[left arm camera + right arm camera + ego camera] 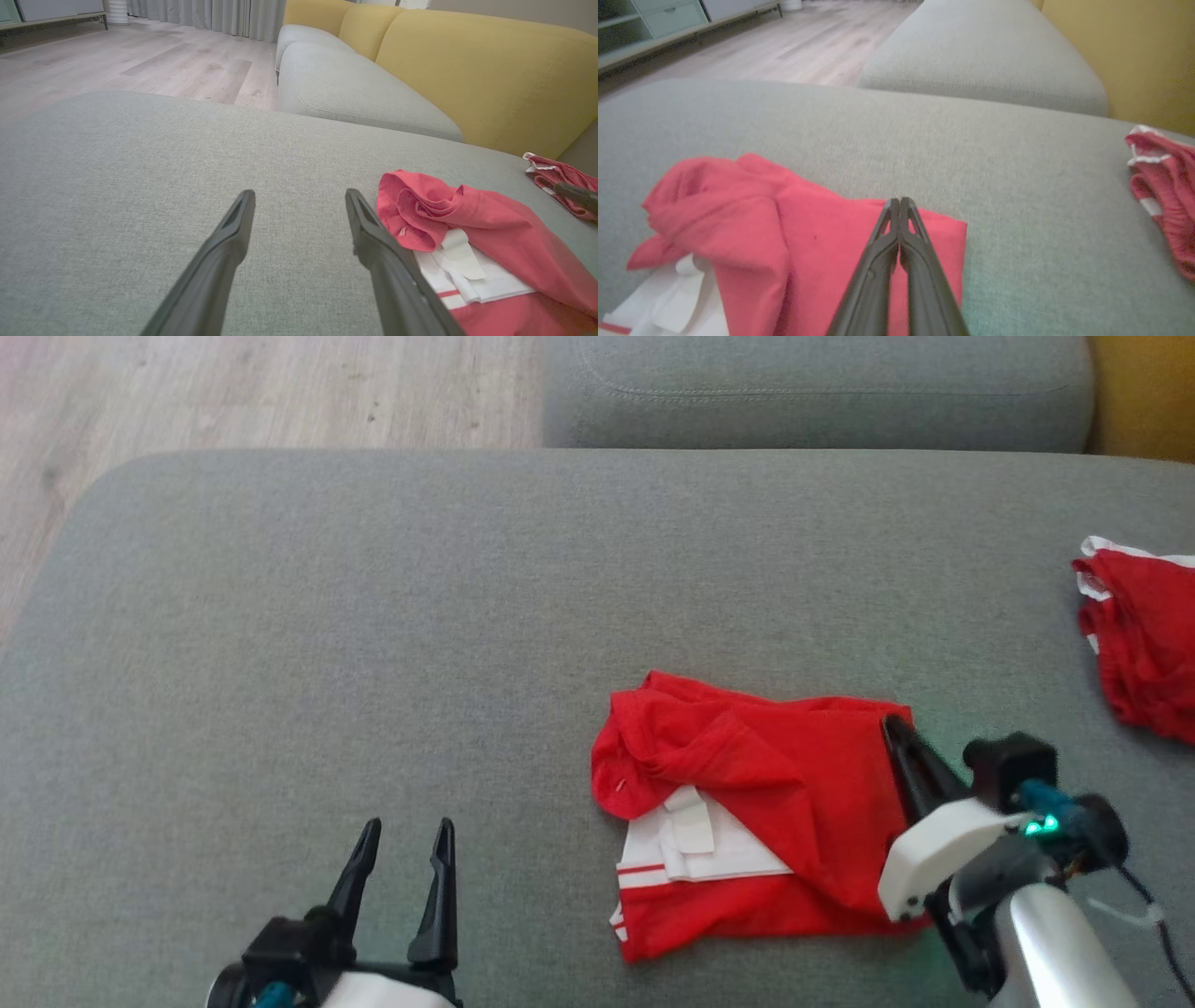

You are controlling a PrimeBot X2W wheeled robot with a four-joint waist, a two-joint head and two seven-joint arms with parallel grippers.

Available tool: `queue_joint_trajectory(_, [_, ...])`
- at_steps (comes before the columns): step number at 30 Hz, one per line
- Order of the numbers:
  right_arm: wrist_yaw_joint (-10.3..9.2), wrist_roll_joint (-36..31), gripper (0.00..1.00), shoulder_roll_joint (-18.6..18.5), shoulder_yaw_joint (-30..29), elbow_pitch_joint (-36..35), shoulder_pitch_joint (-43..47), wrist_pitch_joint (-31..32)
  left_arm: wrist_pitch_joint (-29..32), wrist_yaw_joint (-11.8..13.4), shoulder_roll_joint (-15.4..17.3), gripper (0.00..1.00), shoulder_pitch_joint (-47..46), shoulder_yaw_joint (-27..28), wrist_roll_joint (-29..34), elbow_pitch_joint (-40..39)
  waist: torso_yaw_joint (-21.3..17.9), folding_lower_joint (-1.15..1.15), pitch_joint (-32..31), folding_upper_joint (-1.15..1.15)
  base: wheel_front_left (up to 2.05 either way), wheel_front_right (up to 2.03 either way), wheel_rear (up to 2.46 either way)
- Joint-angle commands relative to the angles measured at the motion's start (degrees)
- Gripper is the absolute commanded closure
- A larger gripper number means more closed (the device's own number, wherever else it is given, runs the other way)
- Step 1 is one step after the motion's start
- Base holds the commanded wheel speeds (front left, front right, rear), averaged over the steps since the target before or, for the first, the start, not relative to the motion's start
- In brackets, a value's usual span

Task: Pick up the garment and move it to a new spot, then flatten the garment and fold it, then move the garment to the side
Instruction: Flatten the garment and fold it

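The garment (766, 775) is a red piece with white stripes and a white lining. It lies crumpled on the grey sofa seat (373, 616), right of centre. In the right wrist view my right gripper (899, 201) is shut, its tips pressed together on the far right edge of the garment (808, 233), pinching the cloth there. From the head it is the right gripper (894, 723) at the garment's back right corner. My left gripper (406, 835) stands open over bare cushion, left of the garment (490, 224), holding nothing.
A second red and white garment (1144, 635) lies bunched at the seat's far right edge. Another grey cushion (812, 392) adjoins at the back, with a yellow backrest (467, 70) beside it. Wooden floor (233, 392) lies beyond the rounded left corner.
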Motion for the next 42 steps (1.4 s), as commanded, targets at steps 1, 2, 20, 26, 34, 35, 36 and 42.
queue_joint_trajectory(1, [-0.04,0.2,1.00,-0.6,1.7,-0.9,-1.9,-0.1,-0.5,-0.3,0.4,0.00,-3.2,1.9,0.3,-1.5,0.3,0.00,0.2,0.00,0.00,0.00,0.00])
queue_joint_trajectory(2, [-0.04,0.2,1.00,-1.1,2.3,0.5,-2.2,-0.1,-0.5,-0.3,0.5,0.00,-3.4,1.9,0.3,-1.4,0.5,0.00,0.4,0.00,0.00,0.00,0.00])
queue_joint_trajectory(20, [-0.04,11.2,1.00,-6.7,29.6,5.8,-7.5,0.4,-0.8,0.0,0.6,0.00,-3.7,2.3,0.0,-1.1,2.4,0.00,0.6,0.00,0.00,0.00,0.00])
queue_joint_trajectory(26, [-0.04,14.3,1.00,-6.2,37.8,6.5,-7.7,1.4,-0.9,0.2,0.6,0.00,-3.4,2.3,-0.2,-0.8,1.8,0.00,0.0,0.00,0.00,0.00,0.00])
queue_joint_trajectory(34, [-0.04,14.4,1.00,-3.8,34.5,7.7,-9.4,-4.2,-1.5,0.2,0.9,0.00,-2.5,3.0,-0.8,0.5,0.5,0.00,-2.2,0.00,0.00,0.00,0.00])
queue_joint_trajectory(35, [-0.04,13.9,0.88,-3.6,32.8,7.5,-9.3,-5.1,-1.6,0.2,0.9,0.00,-2.5,3.1,-0.8,0.6,0.2,0.00,-2.6,0.00,0.00,0.00,0.00])
queue_joint_trajectory(36, [-0.04,13.3,0.71,-3.4,30.9,7.2,-9.1,-6.0,-1.7,0.2,0.9,0.00,-2.6,3.2,-0.8,0.7,0.0,0.00,-3.1,0.00,0.00,0.00,0.00])
queue_joint_trajectory(42, [-0.04,9.0,0.00,-1.0,18.0,3.2,-4.6,-9.4,-2.2,-0.1,0.4,0.00,-3.0,3.3,-0.6,1.5,-1.2,0.00,-5.2,0.00,0.00,0.00,0.00])
